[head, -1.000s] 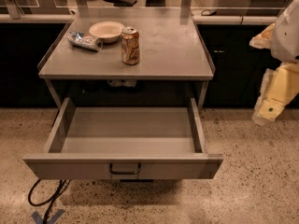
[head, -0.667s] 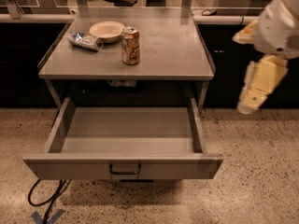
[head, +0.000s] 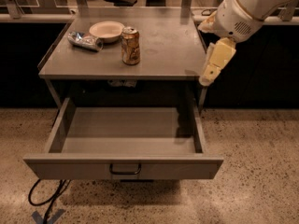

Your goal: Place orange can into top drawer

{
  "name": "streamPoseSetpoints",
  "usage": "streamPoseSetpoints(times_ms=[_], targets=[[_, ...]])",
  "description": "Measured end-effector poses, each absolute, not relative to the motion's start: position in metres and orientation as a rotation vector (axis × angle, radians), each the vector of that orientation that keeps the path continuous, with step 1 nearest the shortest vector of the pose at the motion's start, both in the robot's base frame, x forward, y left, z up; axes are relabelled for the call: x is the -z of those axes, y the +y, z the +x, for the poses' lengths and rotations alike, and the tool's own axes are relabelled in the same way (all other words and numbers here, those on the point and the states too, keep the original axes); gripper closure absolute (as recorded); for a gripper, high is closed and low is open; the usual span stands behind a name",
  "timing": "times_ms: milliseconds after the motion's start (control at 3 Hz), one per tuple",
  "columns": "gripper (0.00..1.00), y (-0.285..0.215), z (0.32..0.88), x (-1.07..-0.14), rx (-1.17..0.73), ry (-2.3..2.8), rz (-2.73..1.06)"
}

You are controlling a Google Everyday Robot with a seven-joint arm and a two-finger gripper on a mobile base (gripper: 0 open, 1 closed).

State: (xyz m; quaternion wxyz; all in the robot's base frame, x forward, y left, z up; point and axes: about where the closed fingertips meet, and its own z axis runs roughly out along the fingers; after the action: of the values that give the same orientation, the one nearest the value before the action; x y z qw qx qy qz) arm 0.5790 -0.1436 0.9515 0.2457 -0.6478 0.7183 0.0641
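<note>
The orange can (head: 131, 45) stands upright on the grey table top (head: 168, 50), near its front middle. The top drawer (head: 124, 164) is pulled fully out below the table, its inside bare, with a small dark handle (head: 125, 169) at the centre of its front panel. My gripper (head: 214, 63) hangs from the white arm (head: 247, 8) at the table's right front corner, above and to the right of the drawer. It is well to the right of the can and holds nothing.
A pale bowl (head: 106, 31) and a crushed silver-blue can (head: 85, 40) lie on the table's back left, close behind the orange can. A black cable (head: 46, 197) lies on the speckled floor at the drawer's left front. Dark cabinets stand behind.
My arm and gripper have moved left and in towards the table's right front corner. The can, the bowl and the drawer have not moved.
</note>
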Motion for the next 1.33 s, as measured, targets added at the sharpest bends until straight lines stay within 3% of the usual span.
streamPoseSetpoints(times_ms=[333,667,1333], targets=[[0.00,-0.128,0.625,-0.951,-0.274,1.893,-1.649],[0.00,-0.128,0.625,-0.951,-0.274,1.892,-1.649],[0.00,-0.085,0.650,-0.949,-0.591,1.636,-1.668]])
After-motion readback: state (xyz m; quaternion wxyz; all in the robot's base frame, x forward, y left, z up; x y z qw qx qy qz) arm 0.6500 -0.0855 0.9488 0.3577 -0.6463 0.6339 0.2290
